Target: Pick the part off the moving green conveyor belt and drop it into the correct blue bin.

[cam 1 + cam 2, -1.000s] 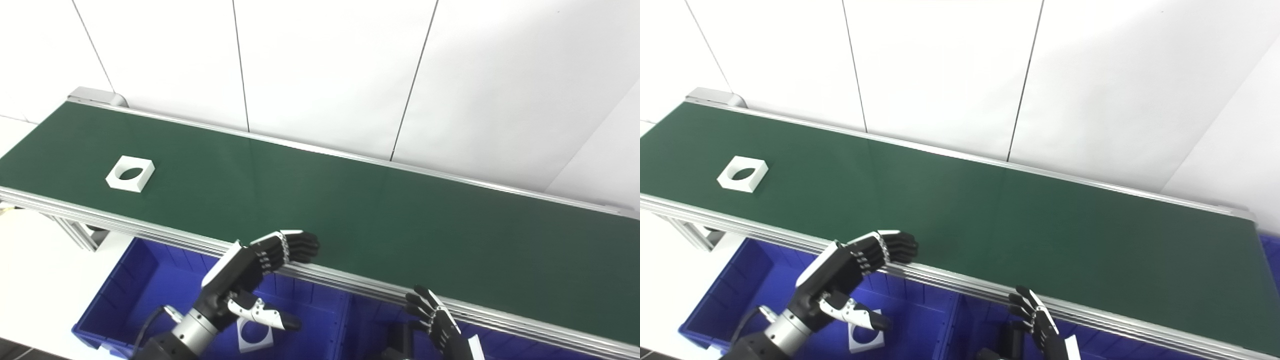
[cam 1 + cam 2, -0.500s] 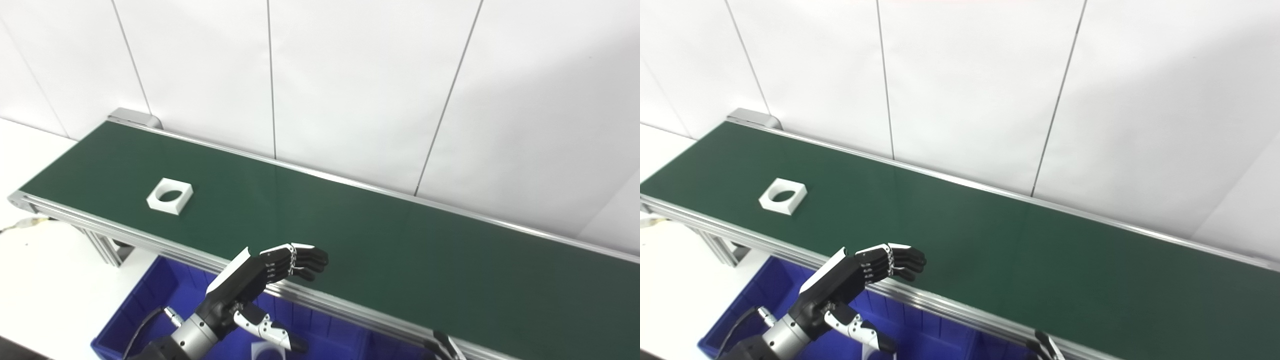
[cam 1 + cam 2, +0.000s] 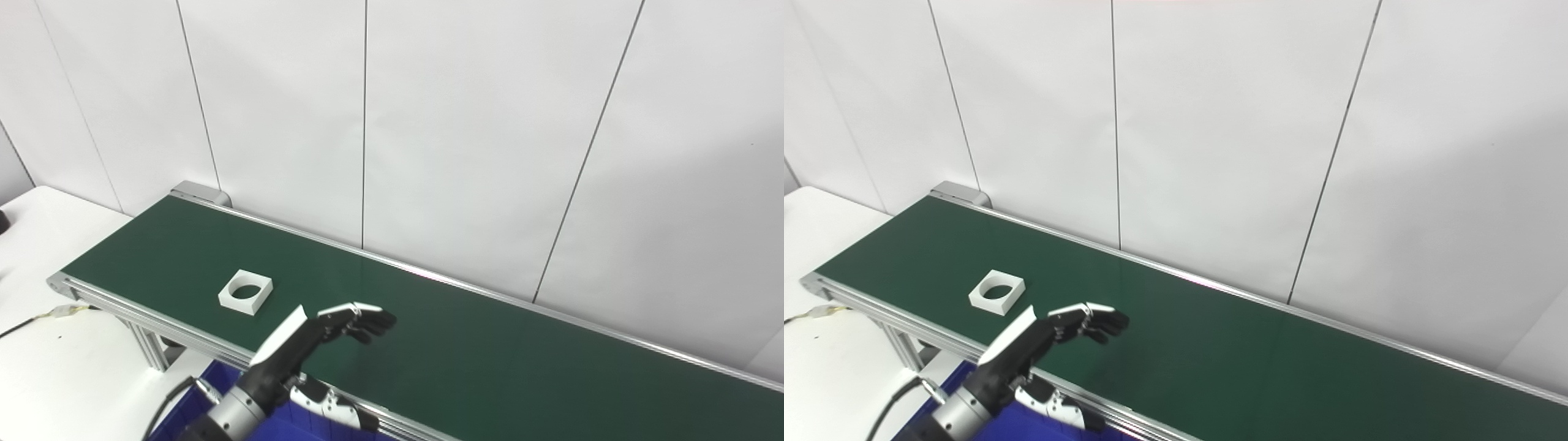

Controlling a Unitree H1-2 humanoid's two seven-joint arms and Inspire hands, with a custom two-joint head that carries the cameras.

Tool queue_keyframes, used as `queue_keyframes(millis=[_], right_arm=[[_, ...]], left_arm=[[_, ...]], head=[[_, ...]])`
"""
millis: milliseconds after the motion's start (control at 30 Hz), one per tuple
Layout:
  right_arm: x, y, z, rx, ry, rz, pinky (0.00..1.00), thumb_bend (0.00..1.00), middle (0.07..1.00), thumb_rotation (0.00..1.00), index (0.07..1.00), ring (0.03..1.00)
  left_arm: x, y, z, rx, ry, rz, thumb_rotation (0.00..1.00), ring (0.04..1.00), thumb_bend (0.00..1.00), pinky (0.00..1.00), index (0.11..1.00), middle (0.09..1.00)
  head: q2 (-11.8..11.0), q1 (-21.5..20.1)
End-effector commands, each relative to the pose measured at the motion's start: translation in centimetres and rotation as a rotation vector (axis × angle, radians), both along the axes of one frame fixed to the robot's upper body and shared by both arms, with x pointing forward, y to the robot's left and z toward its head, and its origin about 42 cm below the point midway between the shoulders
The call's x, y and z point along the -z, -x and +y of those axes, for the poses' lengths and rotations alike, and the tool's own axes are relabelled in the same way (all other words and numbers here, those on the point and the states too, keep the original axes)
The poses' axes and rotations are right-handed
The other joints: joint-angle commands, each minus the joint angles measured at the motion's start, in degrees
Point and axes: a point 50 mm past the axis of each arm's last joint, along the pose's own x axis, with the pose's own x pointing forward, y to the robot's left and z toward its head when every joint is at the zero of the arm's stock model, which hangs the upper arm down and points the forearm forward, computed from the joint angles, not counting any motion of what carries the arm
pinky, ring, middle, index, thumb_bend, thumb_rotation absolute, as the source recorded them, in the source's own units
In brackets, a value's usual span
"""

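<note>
Belt (image 3: 490, 361) fills the left eye view, dark green, running from upper left to lower right. The whole picture has tilted upward since a second ago, so the camera moved: the wall now takes the upper half and only a sliver of blue bin (image 3: 184, 422) remains at the bottom edge. The white square part (image 3: 245, 292) with its round hole lies flat on the belt near the left end, closer to the left hand (image 3: 318, 340) than before. That hand now reaches out over the belt's near side, empty, fingers (image 3: 367, 318) curled loosely forward and thumb hanging apart below; it does not touch the part. The right hand has dropped out of the frame. My reading: the left hand is waiting to intercept the part, pickup not yet begun.

In the right eye view the same layout holds, part (image 3: 996, 292) just up-belt of the left hand (image 3: 1053, 337). No brand, label or writing is readable in either view.
</note>
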Motion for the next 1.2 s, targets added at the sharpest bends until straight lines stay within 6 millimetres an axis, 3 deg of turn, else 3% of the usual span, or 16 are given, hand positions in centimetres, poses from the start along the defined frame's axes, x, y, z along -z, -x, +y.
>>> queue_keyframes(millis=[0, 300, 600, 933, 1167], right_arm=[[-1.0, -0.4, 0.1, -0.008, -0.025, -0.086, 0.75, 0.53, 0.852, 0.22, 0.934, 0.817], [-1.1, -0.5, 0.0, -0.007, -0.030, -0.080, 0.77, 0.53, 0.857, 0.24, 0.937, 0.823], [-1.4, -0.6, -0.3, -0.010, -0.025, -0.086, 0.75, 0.52, 0.856, 0.25, 0.936, 0.817], [-1.4, -0.6, -0.6, -0.011, -0.026, -0.089, 0.76, 0.51, 0.856, 0.25, 0.940, 0.820], [-1.2, -0.6, -0.7, -0.007, -0.030, -0.083, 0.78, 0.51, 0.860, 0.27, 0.946, 0.823]], left_arm=[[-1.5, -0.8, 1.4, -0.032, -0.072, -0.068, 0.04, 0.748, 0.77, 0.70, 0.753, 0.766], [-3.1, -2.9, 4.6, -0.094, -0.226, -0.032, 0.00, 0.791, 0.78, 0.75, 0.769, 0.801], [-2.4, -6.0, 7.0, -0.155, -0.437, 0.061, 0.00, 0.811, 0.81, 0.74, 0.792, 0.827], [-2.0, -9.5, 8.0, -0.190, -0.706, 0.085, 0.00, 0.828, 0.80, 0.72, 0.818, 0.841], [-1.6, -12.1, 8.8, -0.182, -0.864, 0.121, 0.00, 0.838, 0.82, 0.76, 0.823, 0.865]], head=[[0.16, -0.02], [1.25, 0.19], [2.11, 0.47], [2.32, 1.38], [2.34, 1.39]])
